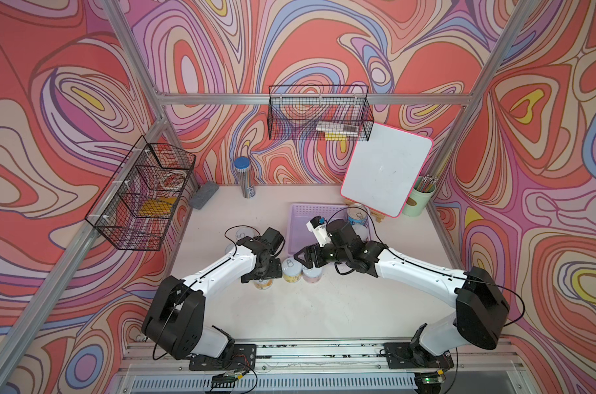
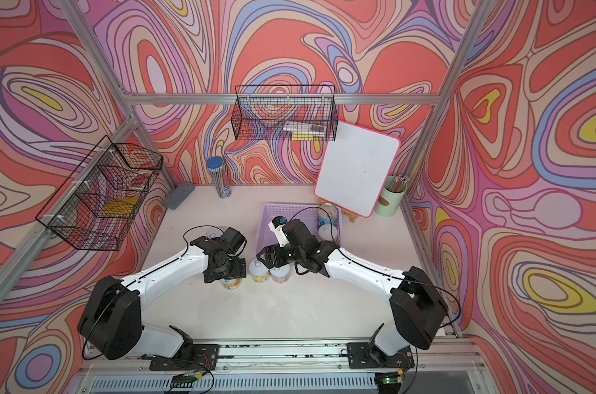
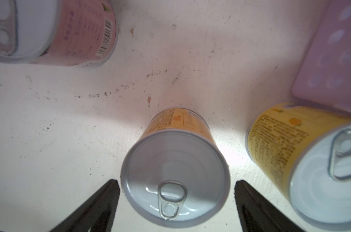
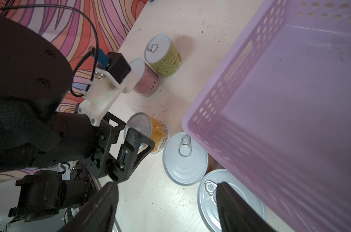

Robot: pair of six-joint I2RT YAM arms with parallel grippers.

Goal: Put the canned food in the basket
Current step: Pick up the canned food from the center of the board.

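A yellow-orange can stands upright on the white table between the fingers of my left gripper, which is open, with a thin gap on each side. In both top views that gripper covers the can from above. A yellow can and a pink can stand just right of it. My right gripper hovers open and empty over them by the lavender basket's near left corner. A blue-label can stands in the basket. More cans stand behind my left arm.
A pink-framed whiteboard leans at the back right beside a pale green pencil cup. A clear pencil tube and a grey eraser sit at the back left. Black wire baskets hang on the walls.
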